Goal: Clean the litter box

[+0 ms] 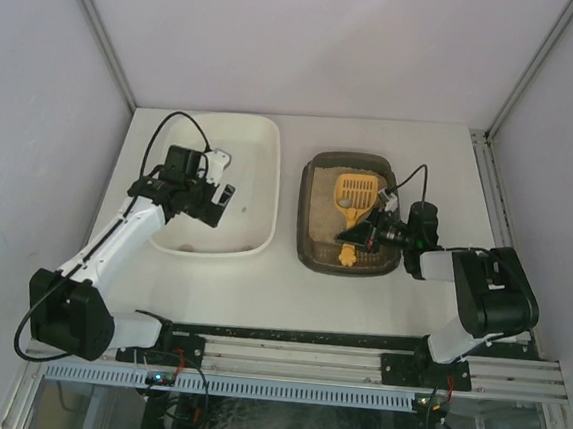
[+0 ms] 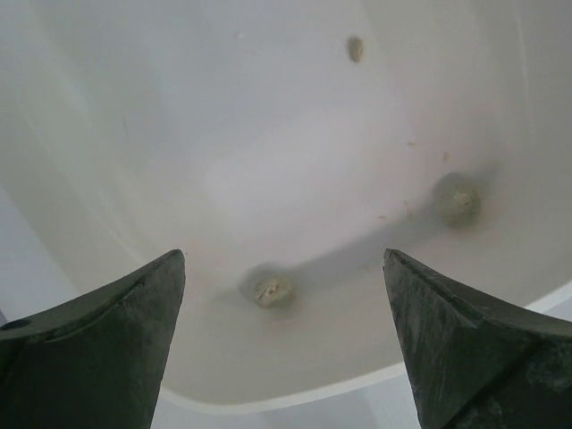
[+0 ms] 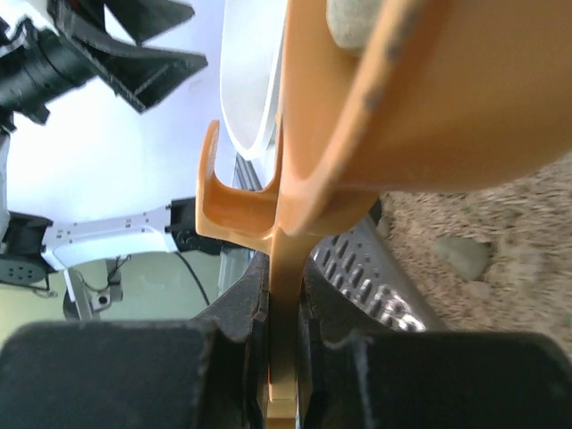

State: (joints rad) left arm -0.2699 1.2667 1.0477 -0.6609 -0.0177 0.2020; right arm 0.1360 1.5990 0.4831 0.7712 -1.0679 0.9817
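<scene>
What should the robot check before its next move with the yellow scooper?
1. The right end effector shut on the yellow plastic scoop: ok.
2. Scoop over the dark grey-brown rectangular plastic litter box: ok.
3. The left end effector open, empty, above the white plastic tub: ok.
4. The beige litter free of clumps: not ok, one grey clump lies in it.
5. Scoop loaded: ok.

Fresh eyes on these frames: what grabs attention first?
The orange scoop stands out first, over the sandy litter box on the right of the overhead view, its handle clamped between the fingers of the right gripper. Next comes the white tub on the left, with grey clumps on its floor and the left gripper hovering wide open above them.
</scene>
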